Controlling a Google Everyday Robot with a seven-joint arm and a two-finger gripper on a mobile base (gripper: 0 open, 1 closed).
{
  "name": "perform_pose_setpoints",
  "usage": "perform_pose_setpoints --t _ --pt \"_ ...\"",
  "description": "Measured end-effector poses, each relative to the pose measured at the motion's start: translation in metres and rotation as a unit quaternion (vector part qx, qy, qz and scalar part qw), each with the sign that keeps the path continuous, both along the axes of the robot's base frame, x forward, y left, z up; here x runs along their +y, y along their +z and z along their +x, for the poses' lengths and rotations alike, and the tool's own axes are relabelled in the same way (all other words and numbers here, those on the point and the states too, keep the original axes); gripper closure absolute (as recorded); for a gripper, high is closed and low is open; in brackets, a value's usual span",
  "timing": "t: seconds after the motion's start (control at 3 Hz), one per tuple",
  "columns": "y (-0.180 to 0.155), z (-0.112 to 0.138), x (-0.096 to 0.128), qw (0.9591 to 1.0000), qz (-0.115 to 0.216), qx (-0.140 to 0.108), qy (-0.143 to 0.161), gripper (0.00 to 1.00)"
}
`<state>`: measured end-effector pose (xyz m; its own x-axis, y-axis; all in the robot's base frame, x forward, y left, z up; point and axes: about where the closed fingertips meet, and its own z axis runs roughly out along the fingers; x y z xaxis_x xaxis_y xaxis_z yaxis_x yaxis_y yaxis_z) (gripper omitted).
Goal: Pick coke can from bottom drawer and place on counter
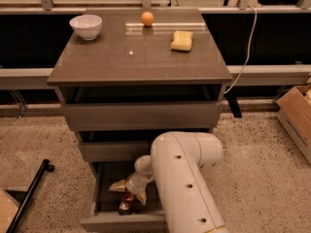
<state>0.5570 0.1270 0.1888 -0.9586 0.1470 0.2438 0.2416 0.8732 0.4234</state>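
Observation:
The coke can (126,204) lies on its side in the open bottom drawer (124,224), near the front. My gripper (129,191) reaches down into the drawer just above the can's far end. Its tan fingers (118,186) are spread open on either side of the can's top, not closed on it. My white arm (182,178) covers the right part of the drawer. The counter (141,57) is the glossy grey-brown top of the cabinet above.
On the counter stand a white bowl (86,26) at the back left, an orange fruit (147,18) at the back middle and a yellow sponge (181,40) to the right. A cardboard box (297,115) sits on the floor at right, a black pole (26,195) at left.

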Motion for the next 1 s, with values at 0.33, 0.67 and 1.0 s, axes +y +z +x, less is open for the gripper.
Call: perform_pose_setpoints --t 0.33,0.67,1.0 --pt "-0.022 0.002 0.016 0.9996 0.017 0.021 -0.009 0.00" --pt "-0.036 0.002 0.030 0.9988 0.029 0.039 -0.010 0.19" --pt "-0.045 0.000 0.038 0.9977 0.038 0.055 -0.012 0.42"
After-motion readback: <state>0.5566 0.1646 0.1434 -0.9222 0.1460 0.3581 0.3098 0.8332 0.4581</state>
